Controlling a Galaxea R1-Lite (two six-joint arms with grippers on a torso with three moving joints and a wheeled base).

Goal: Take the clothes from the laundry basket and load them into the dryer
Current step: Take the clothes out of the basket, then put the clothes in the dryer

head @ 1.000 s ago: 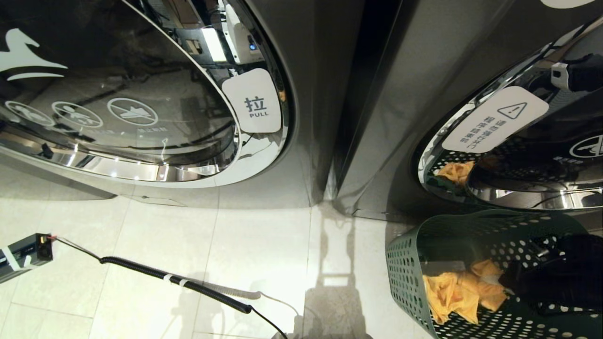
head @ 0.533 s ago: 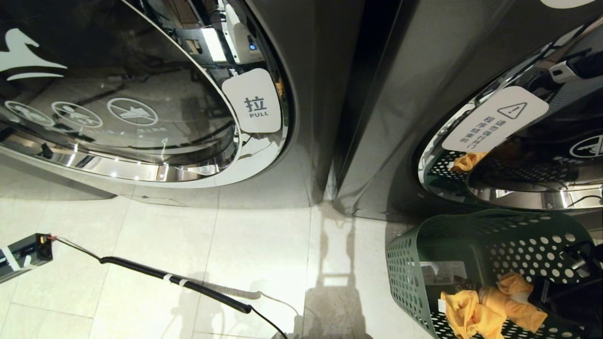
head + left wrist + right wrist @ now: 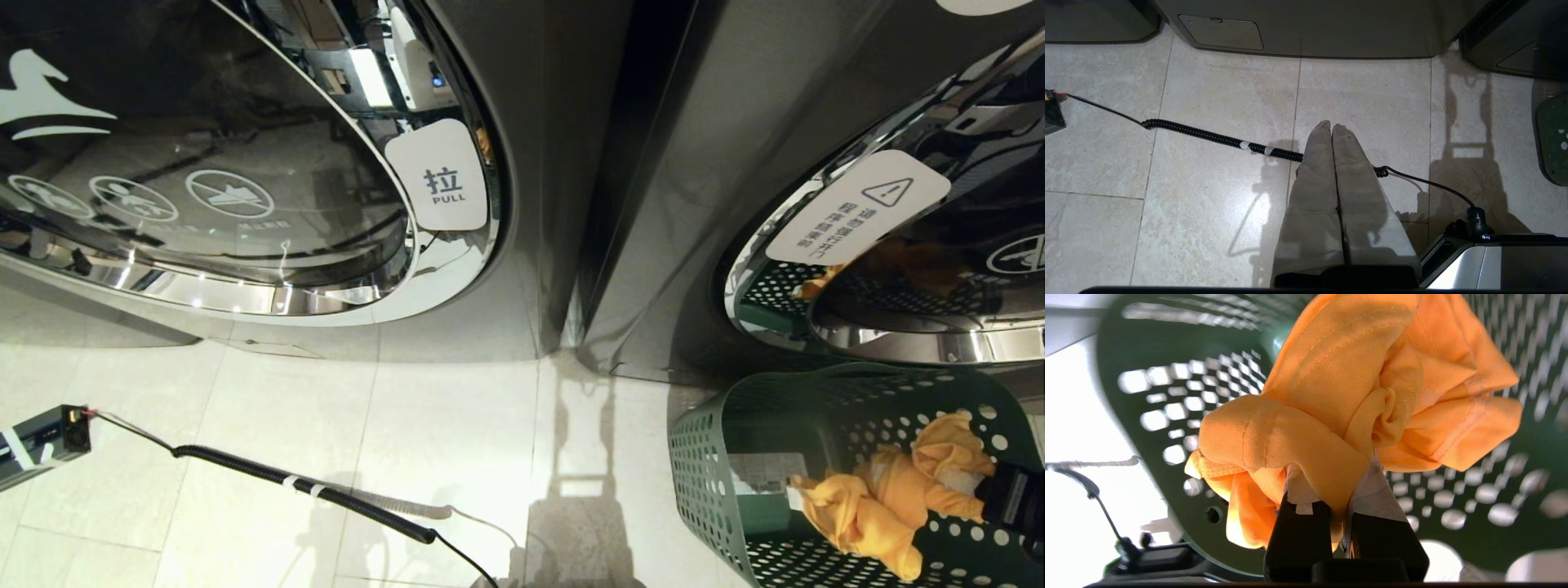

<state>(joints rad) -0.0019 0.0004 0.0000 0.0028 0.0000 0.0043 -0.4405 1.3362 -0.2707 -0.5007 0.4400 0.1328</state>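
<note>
A green perforated laundry basket [image 3: 702,465] stands on the floor at the lower right, in front of the right-hand machine, whose round glass door [image 3: 914,278] bears a white warning label. My right gripper [image 3: 980,490] is shut on a bunched orange garment [image 3: 886,502] and holds it up inside the basket. In the right wrist view the garment [image 3: 1355,375] spills over both fingers of the gripper [image 3: 1331,479], with the basket wall [image 3: 1167,396] behind. My left gripper [image 3: 1332,127] hangs shut and empty over the floor tiles.
A second machine with a closed round door and a PULL label [image 3: 441,184] fills the upper left. A coiled black cable [image 3: 310,488] crosses the floor from a grey box [image 3: 41,445]. My base's corner [image 3: 1494,261] shows beside the left gripper.
My right gripper has lifted the orange garment off the basket floor and drawn back toward the right edge. The garment now hangs higher in the basket. The left arm has not moved.
</note>
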